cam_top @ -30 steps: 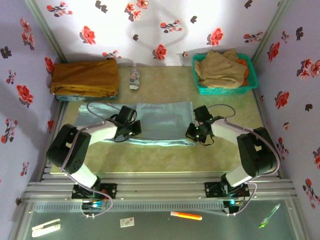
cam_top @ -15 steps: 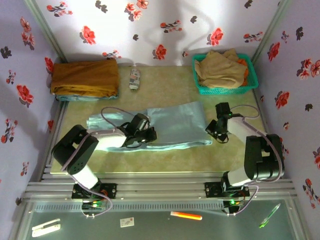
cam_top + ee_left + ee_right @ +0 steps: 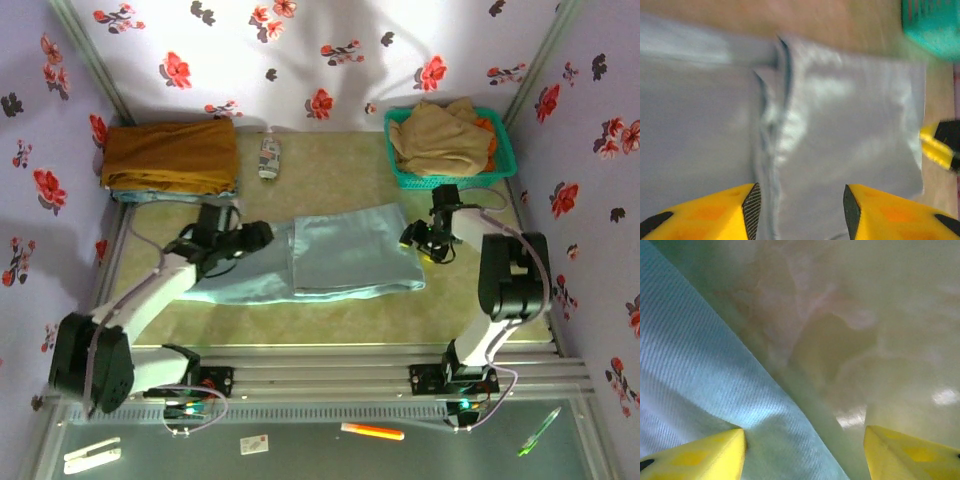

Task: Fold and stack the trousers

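One pair of trousers, folded flat

Left wrist shot is pretty smeared: the trousers run off its left and bottom edges, and the teal basket is just a blurry corner. From overhead, the left arm covers the trousers' left end, and that little thing by the back wall is too small to tell.

Table, trousers, basket (teal); mustard garment
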